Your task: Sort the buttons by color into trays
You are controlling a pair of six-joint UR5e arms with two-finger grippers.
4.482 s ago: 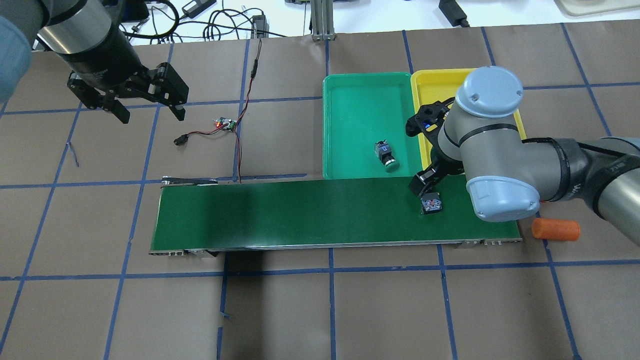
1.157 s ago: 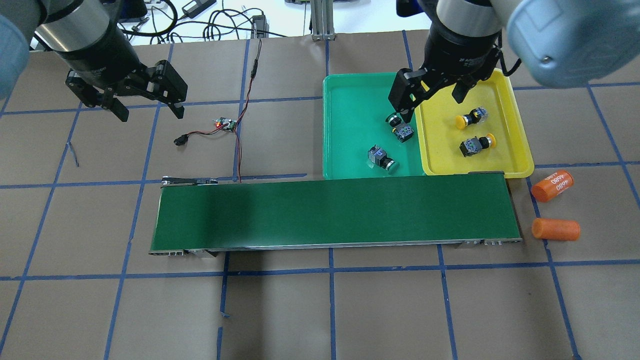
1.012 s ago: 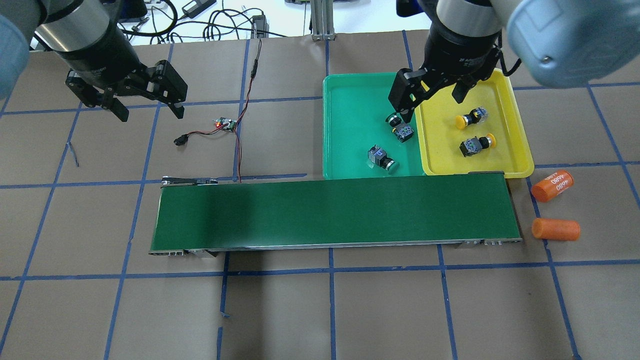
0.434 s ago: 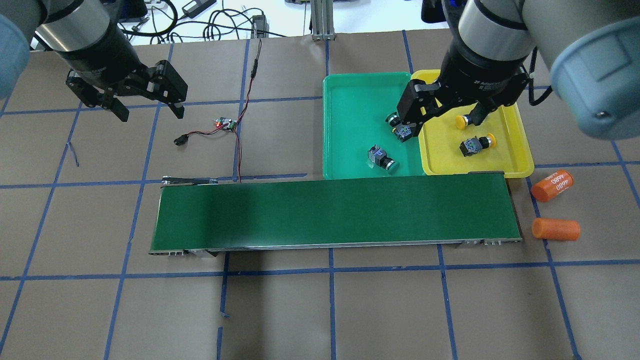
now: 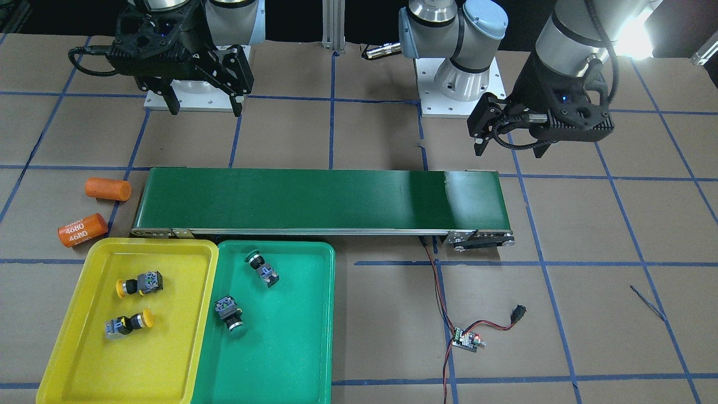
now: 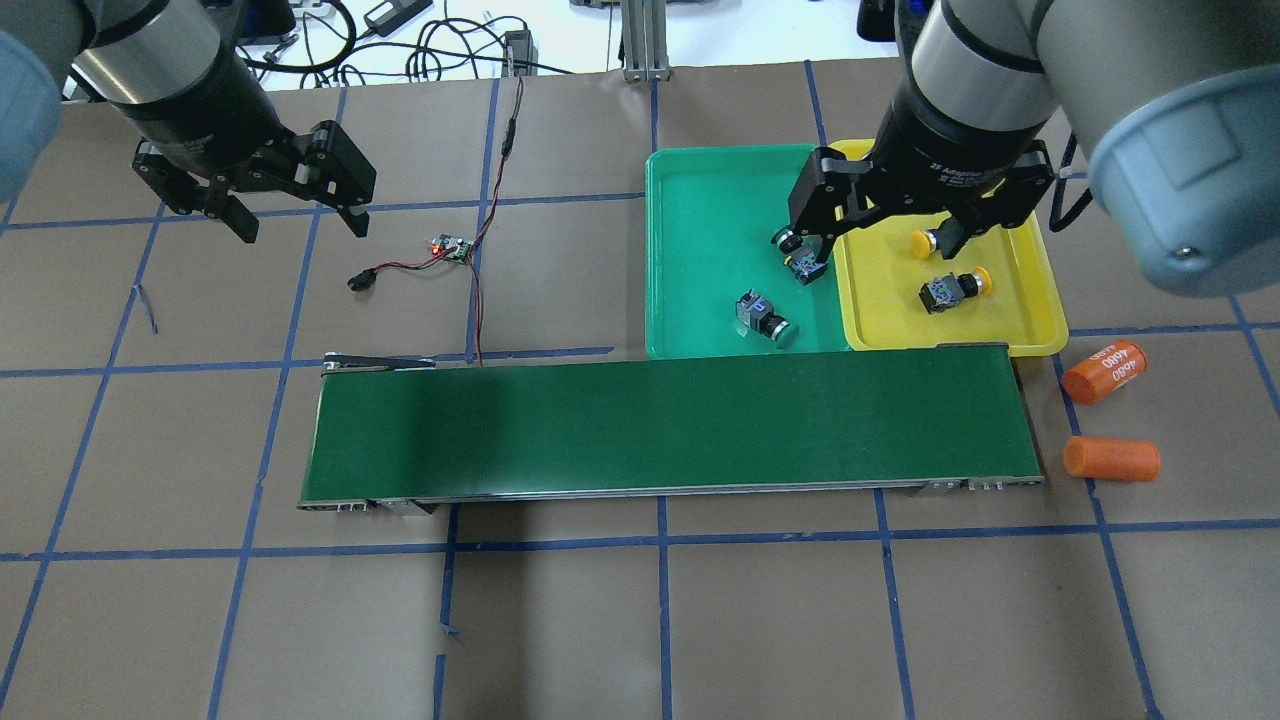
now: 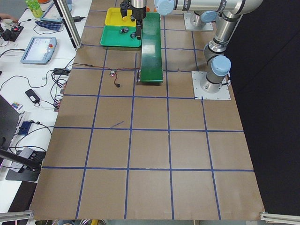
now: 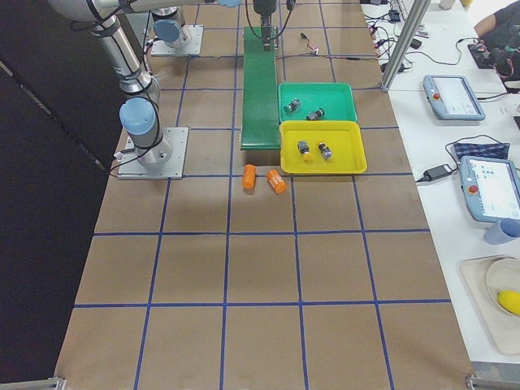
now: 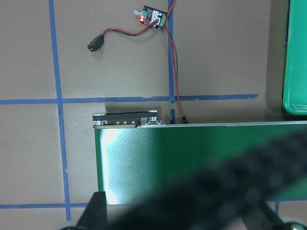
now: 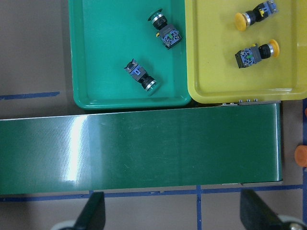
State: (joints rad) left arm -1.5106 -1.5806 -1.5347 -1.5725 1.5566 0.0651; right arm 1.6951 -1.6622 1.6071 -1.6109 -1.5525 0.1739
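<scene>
Two green buttons lie on their sides in the green tray. Two yellow buttons lie in the yellow tray beside it. The right wrist view shows both green buttons and both yellow buttons from high up. My right gripper is open and empty, raised above the seam between the trays. My left gripper is open and empty, raised over the table at the far left.
A long dark-green conveyor belt lies along the near side of the trays. Two orange cylinders lie off its right end. A small circuit board with red-black wires lies near the belt's left end.
The button that lay at the belt's right end now lies in the green tray. My right gripper has let go, risen and drifted toward the trays. The left arm has not moved.
</scene>
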